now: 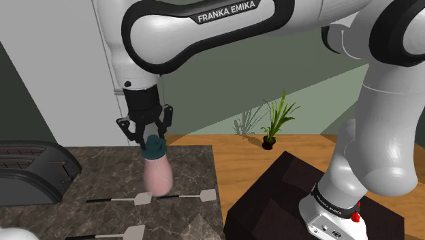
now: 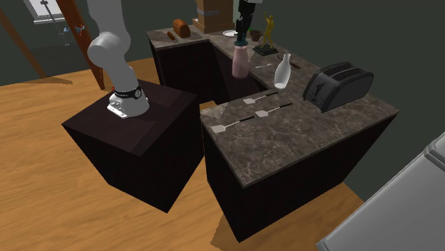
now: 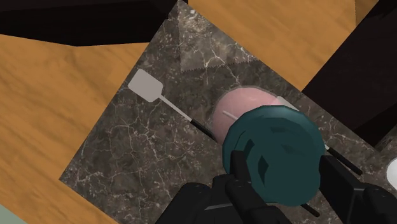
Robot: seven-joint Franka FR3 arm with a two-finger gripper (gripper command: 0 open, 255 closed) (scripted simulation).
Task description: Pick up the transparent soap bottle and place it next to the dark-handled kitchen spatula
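Observation:
My gripper point(image 1: 151, 136) is shut on the teal cap point(image 3: 280, 153) of a pink-tinted soap bottle point(image 1: 158, 174), which hangs upright over the marble counter point(image 1: 191, 160). In the wrist view the black fingers point(image 3: 238, 167) clasp the cap from both sides. A spatula point(image 3: 147, 86) with a pale blade and a thin dark handle lies just beyond the bottle, its handle running under it. In the shoulder view that spatula point(image 1: 197, 196) lies at the bottle's base, a second spatula point(image 1: 126, 200) lies to its left, and a third point(image 1: 116, 233) lies nearer. I cannot tell whether the bottle's base touches the counter.
A dark toaster point(image 1: 34, 174) stands on the counter at the shoulder view's left. A white vase-shaped bottle point(image 2: 282, 71) stands between toaster point(image 2: 337, 85) and soap bottle point(image 2: 240, 60). The counter's edge point(image 1: 216, 191) is close to the bottle, with the dark stand point(image 1: 286, 198) and wood floor beyond.

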